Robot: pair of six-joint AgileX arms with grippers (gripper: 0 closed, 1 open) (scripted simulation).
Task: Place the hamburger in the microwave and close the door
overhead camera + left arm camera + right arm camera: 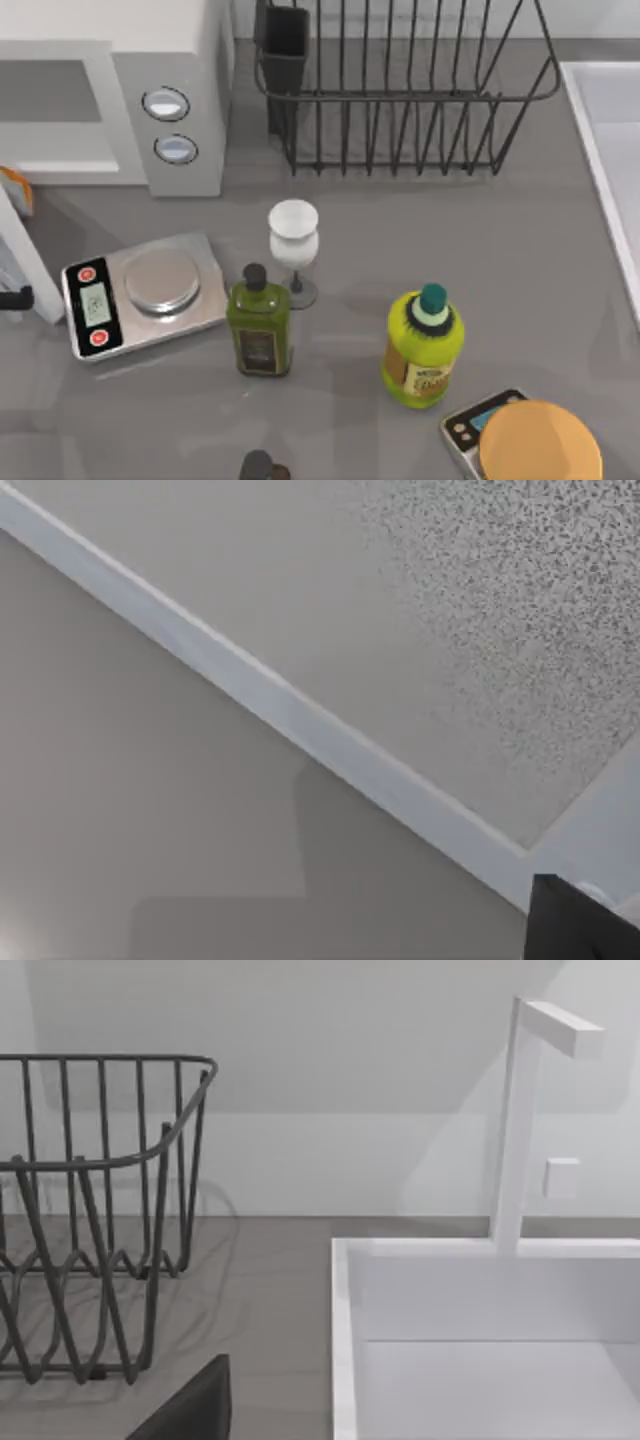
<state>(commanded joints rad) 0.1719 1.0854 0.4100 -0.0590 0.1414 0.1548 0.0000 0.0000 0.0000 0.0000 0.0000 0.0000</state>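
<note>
— Grey worktop (520,260) from above; where is the hamburger (13,190)?
— At the far left edge, half cut off, just in front of the microwave (170,60) and beside the door (28,262), which stands swung open toward the near side.
— What else is out?
— A silver scale (140,290) left of centre, with a green bottle (260,325) and a white goblet (293,240) just to its right. Further right is a yellow bottle (424,350), and a second scale (470,430) carrying a tan disc (540,445) at the near right. A black wire rack (400,90) is at the far side and a white sink (610,140) at the right.
— And the hands?
— A dark bit of the left hand (575,925) shows at the microwave's open door, and a dark bit of the right hand (190,1410) shows before the rack and sink. Open or closed, I cannot tell for either.
</note>
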